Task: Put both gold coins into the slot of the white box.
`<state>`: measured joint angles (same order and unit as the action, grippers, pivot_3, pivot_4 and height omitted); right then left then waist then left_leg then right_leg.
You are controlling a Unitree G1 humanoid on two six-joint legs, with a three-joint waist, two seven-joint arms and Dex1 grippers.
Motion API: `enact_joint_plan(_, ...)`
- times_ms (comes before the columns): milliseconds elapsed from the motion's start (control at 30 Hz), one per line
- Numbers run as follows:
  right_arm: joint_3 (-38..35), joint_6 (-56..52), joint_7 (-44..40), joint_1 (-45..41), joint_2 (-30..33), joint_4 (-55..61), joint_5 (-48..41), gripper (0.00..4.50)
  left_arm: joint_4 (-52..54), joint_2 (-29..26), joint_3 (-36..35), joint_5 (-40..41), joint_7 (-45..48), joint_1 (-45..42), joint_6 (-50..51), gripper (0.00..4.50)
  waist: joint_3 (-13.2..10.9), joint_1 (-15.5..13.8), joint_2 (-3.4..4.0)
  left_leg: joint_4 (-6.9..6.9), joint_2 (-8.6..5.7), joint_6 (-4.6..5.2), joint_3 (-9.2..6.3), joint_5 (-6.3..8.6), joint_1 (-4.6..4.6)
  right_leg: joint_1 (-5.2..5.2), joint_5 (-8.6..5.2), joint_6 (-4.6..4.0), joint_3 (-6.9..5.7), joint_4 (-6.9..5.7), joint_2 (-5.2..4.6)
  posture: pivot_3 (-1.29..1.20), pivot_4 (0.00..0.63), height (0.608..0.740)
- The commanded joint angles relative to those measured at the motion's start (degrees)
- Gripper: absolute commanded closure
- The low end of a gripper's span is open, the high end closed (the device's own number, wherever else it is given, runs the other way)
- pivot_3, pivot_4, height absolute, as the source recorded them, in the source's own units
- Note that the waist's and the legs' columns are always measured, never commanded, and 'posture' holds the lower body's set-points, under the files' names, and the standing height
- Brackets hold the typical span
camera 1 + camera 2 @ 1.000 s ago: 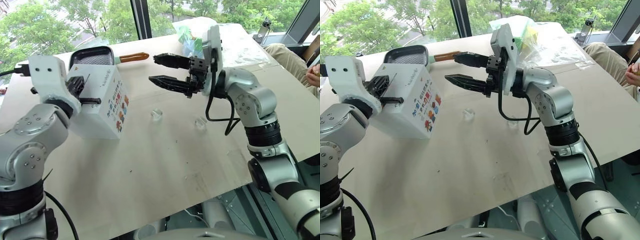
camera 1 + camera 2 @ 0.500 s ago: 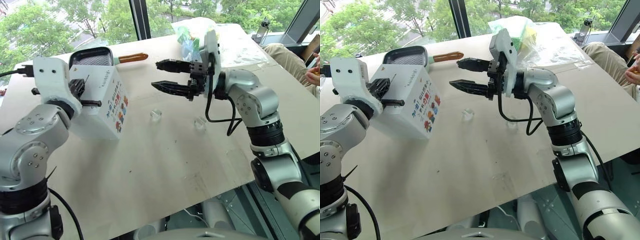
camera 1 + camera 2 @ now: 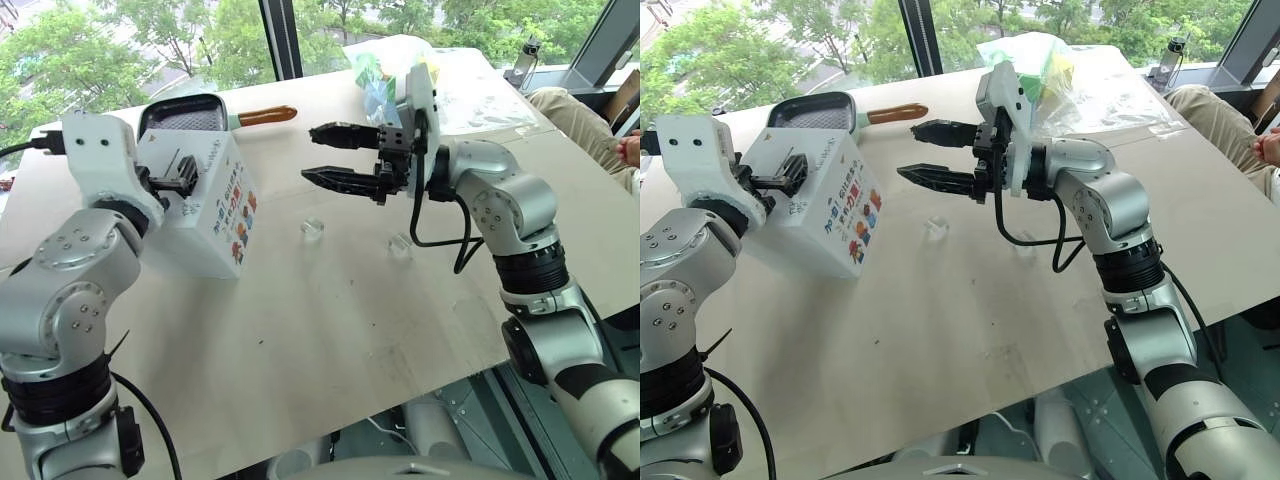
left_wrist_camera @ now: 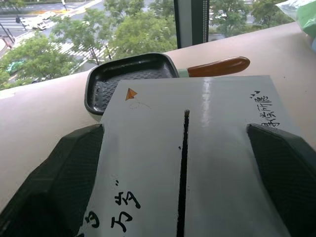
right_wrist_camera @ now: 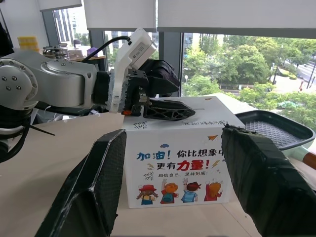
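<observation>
Left claw (image 4: 182, 163) is now sitting spread over the white box (image 3: 205, 215) slot (image 4: 182, 168) (previously pinched). Right claw (image 3: 322, 155) is hanging apart, empty. Coins unseen; thin, slippery, so pinch the rims.

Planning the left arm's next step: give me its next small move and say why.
Probably lift the left gripper straight up, clear of the white box. Its fingers stand open on either side of the slot with nothing between them, so its work there looks finished. The right gripper hangs open and empty beside the box.
</observation>
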<state>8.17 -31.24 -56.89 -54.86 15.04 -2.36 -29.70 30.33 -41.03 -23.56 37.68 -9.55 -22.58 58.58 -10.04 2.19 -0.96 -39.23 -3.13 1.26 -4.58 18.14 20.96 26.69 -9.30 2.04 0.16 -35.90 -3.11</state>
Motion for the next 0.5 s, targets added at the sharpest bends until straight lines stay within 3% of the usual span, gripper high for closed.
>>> enact_joint_plan(33,-1.3,-0.9,0.2,0.5,0.9,3.1,-1.1,1.19,3.4,1.5,-0.8,-0.2,4.0,-3.2,-6.3,0.04,0.0,-0.1,-0.01,-0.01,0.00,0.00,-0.03,0.00,0.03,0.00,0.00,0.00,-0.03,0.02,-0.01,0.00,0.150,0.721)
enact_joint_plan(167,-1.9,-0.4,-0.9,3.4,3.3,4.2,-0.7,1.19,10.0,4.7,1.3,5.9,11.5,-1.7,-9.1,0.04,0.0,-0.3,-0.03,-0.05,0.00,0.00,-0.04,0.00,0.08,0.00,0.00,0.00,-0.03,0.05,-0.04,0.00,0.150,0.721)
enact_joint_plan(233,-2.1,0.6,-2.0,6.9,5.6,5.0,-0.2,1.19,14.6,6.6,1.8,11.3,14.3,2.0,-8.8,0.04,0.0,-0.4,-0.06,-0.07,-0.01,0.00,-0.04,0.00,0.12,0.00,0.00,0.01,-0.01,0.08,-0.07,0.00,0.150,0.721)
enact_joint_plan(367,-2.9,4.4,-3.1,14.6,9.1,4.6,1.0,1.19,21.2,4.9,4.8,14.4,19.0,12.7,-7.4,0.04,0.0,-0.1,-0.06,-0.05,0.01,0.01,0.01,0.01,0.13,0.02,0.00,0.00,0.15,0.08,-0.07,0.00,0.150,0.721)
enact_joint_plan(400,-3.4,6.5,-3.6,16.8,9.7,3.8,1.5,1.19,22.2,4.5,6.0,14.1,19.7,16.0,-7.3,0.04,0.0,0.0,-0.05,-0.04,0.04,0.01,0.03,0.01,0.11,0.03,0.00,0.00,0.18,0.05,-0.04,0.00,0.150,0.721)
enact_joint_plan(500,-4.6,12.9,-4.8,24.9,13.1,0.4,4.9,1.19,23.7,2.4,14.4,2.6,22.6,29.6,-13.0,0.04,0.1,0.0,-0.02,0.01,0.09,0.01,0.21,0.01,-0.10,-0.01,0.00,-0.01,0.38,-0.04,0.06,0.00,0.150,0.721)
